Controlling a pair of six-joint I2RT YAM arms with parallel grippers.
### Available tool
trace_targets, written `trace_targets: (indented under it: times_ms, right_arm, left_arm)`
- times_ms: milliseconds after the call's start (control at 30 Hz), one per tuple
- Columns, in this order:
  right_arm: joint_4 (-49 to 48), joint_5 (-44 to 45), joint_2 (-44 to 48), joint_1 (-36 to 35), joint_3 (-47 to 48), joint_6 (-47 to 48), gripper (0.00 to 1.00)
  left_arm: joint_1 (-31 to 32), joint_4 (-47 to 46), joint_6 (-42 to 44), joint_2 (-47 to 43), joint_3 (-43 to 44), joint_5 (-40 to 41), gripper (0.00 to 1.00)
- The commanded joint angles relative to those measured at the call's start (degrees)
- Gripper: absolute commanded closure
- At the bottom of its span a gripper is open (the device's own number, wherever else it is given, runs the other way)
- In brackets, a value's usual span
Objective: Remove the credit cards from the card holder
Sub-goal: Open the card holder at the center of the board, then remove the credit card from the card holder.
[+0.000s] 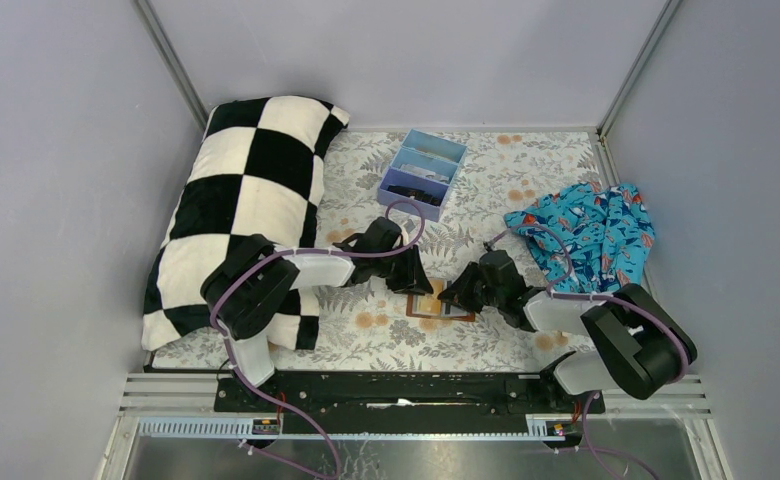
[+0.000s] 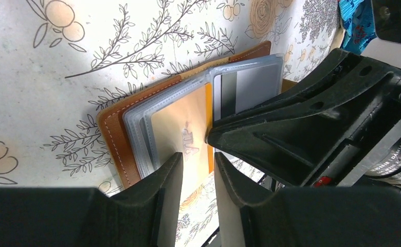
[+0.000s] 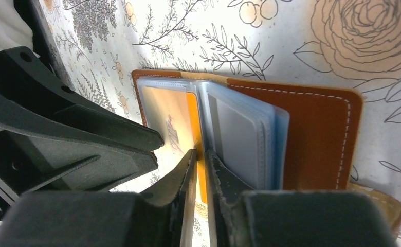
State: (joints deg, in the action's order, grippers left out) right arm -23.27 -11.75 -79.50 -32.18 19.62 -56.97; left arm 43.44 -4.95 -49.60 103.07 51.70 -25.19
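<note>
1. The card holder (image 1: pixel 442 306) lay open and flat on the flowered tablecloth (image 1: pixel 486 340), at the near middle of the table, between the two arms.
2. Its tan leather cover faced down with the stitched edge showing, and clear plastic sleeves fanned up from the spine.
3. The credit cards (image 3: pixel 239 136) sat inside those sleeves: a beige card (image 2: pixel 180 126) marked "VIP", a yellow-gold card (image 3: pixel 192 110) showing as a narrow strip beside it, and blue-grey ones on the other leaf.
4. The left gripper (image 2: pixel 198 167) hung over the beige card's far edge with its fingers narrowly parted. From the wrist view I could not tell whether they gripped the card or only straddled it.
5. The right gripper (image 3: pixel 201 164) met it from the opposite side, almost touching it. Its fingers were drawn to a thin slit at the spine and closing on the yellow-gold card's edge.
6. A black-and-white checked pillow (image 1: pixel 246 200) lay at the left.
7. A blue tray (image 1: pixel 421 172) stood at the far middle, well apart from the holder.
8. A blue patterned cloth (image 1: pixel 586 235) lay crumpled at the right.
</note>
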Motion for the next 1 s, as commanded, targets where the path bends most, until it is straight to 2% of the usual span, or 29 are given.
trace_targets:
  times_ms: [0, 33, 67, 567, 733, 767, 867, 967]
  right_arm:
    - [0.1, 0.5, -2.6, 0.5, -2.0, -1.0, 0.89]
    - [0.1, 0.6, -2.5, 0.5, -2.1, -1.0, 0.97]
    - [0.2, 0.9, -2.4, 0.5, -2.3, -1.0, 1.00]
    - [11.3, 6.7, 10.5, 2.1, -4.5, 2.8, 1.00]
    - [7.3, 3.6, 13.4, 2.4, -6.4, 4.0, 1.00]
    - [6.7, 2.9, 13.7, 2.3, -6.4, 4.1, 0.97]
    - [4.0, 1.6, 14.4, 2.3, -6.2, 4.1, 0.78]
    - [1.5, 0.2, 13.3, 2.4, -5.3, 4.2, 0.73]
  left_arm:
    - [-0.2, 1.9, 1.1, 2.4, -1.4, 2.1, 0.66]
    - [-0.1, 1.8, 1.1, 2.3, -1.4, 2.1, 0.66]
    - [-0.1, 1.8, 1.2, 2.2, -1.4, 2.1, 0.66]
    - [-2.4, 6.0, 4.2, 1.5, -0.2, 3.8, 0.66]
    - [-2.4, 5.7, 4.0, 0.9, 0.1, 2.1, 0.66]
    - [-2.4, 5.5, 3.9, 0.4, 0.0, 1.8, 0.66]
    - [-2.4, 5.5, 4.2, -1.6, -0.5, 1.8, 0.66]
    - [-2.4, 6.2, 4.7, -1.8, -0.4, 2.0, 0.66]
